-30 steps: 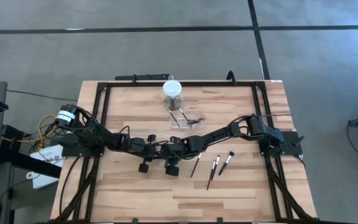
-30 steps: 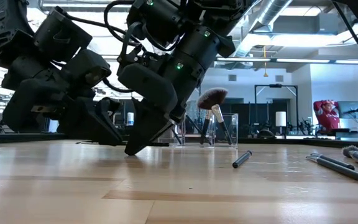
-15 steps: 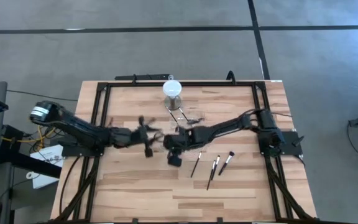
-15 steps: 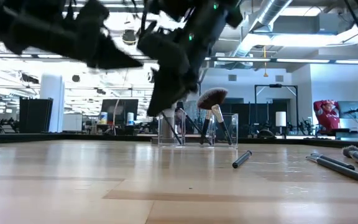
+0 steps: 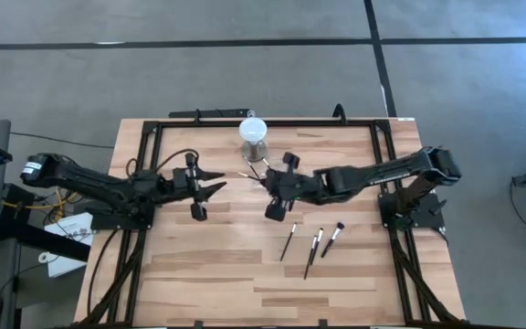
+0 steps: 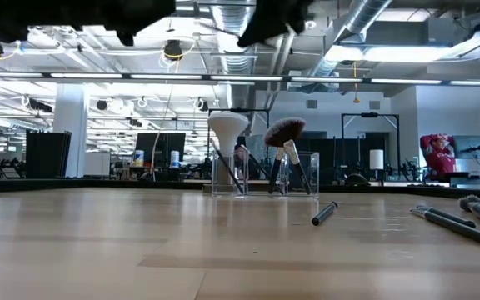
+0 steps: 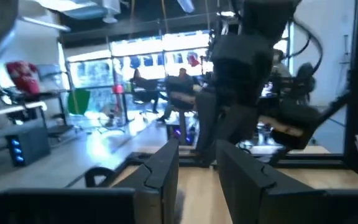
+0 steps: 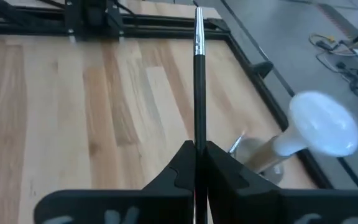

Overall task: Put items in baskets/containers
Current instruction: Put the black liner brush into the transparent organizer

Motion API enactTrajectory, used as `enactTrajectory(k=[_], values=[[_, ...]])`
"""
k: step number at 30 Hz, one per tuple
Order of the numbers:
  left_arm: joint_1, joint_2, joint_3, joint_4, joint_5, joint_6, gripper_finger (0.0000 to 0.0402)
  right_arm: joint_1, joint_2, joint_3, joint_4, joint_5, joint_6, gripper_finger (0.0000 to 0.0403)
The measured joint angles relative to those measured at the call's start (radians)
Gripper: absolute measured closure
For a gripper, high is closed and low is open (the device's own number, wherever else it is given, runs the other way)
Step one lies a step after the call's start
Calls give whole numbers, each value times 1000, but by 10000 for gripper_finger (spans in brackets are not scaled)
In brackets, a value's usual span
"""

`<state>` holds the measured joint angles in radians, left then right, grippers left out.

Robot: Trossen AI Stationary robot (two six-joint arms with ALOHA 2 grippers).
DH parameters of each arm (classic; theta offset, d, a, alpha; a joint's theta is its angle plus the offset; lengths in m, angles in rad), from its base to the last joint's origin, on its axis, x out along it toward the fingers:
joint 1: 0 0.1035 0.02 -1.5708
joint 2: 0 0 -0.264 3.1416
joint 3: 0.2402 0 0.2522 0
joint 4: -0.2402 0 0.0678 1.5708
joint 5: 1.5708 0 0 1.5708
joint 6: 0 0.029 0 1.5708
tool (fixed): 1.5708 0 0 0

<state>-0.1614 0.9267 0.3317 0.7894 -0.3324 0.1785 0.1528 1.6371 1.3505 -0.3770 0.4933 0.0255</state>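
Note:
Four slim dark brushes lie flat on the table's near right part; in the low view they show at the right. The clear container stands mid-table with brushes leaning inside, one with a fan head. My right gripper hovers just near of it, shut on one more brush. My left gripper is open in the air to the left, its fingers pointing toward the right arm. My right gripper pinches the brush by its dark handle between the two fingertips. The brush runs straight on beyond the fingers, in line with them, silvery ferrule and tip farthest out. It is lifted clear of the table.
A grey cylinder with a white round top stands just far of the container, also seen beside the held brush. A black frame runs along the table's left, far and right edges. Bare wood lies toward the near left.
Both grippers have risen from the tabletop near the middle, leaving the low view upward. The left one has drawn back toward the table's left. The right one has moved toward the far edge and the container, and its arm has stretched out.

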Motion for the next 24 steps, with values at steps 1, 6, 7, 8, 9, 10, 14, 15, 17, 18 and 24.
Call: enactTrajectory(k=[1,6,7,8,9,10,14,15,17,18,24], values=[[19,14,0,-5,19,-16,295,-5,-16,-60,62,-13,-7,395],[118,128,0,9,99,-71,295,-87,-82,-274,422,-162,-60,396],[135,154,0,28,111,-84,295,-107,-86,-297,483,-208,-59,394],[152,178,0,47,129,-99,295,-126,-86,-314,528,-251,-52,393],[167,201,-1,78,156,-109,295,-145,-81,-326,570,-293,-50,392],[178,223,-1,115,192,-112,295,-161,-75,-333,614,-340,-49,391],[192,274,-1,246,280,-114,295,-188,-36,-352,720,-558,-49,393],[193,280,-1,267,280,-114,295,-188,-22,-354,735,-594,-46,394],[200,282,-1,275,280,-109,295,-188,2,-355,781,-625,-44,394],[201,282,-1,277,282,-109,295,-188,8,-354,801,-627,-44,394],[204,282,-1,284,332,-109,295,-205,32,-352,822,-636,-34,391]])
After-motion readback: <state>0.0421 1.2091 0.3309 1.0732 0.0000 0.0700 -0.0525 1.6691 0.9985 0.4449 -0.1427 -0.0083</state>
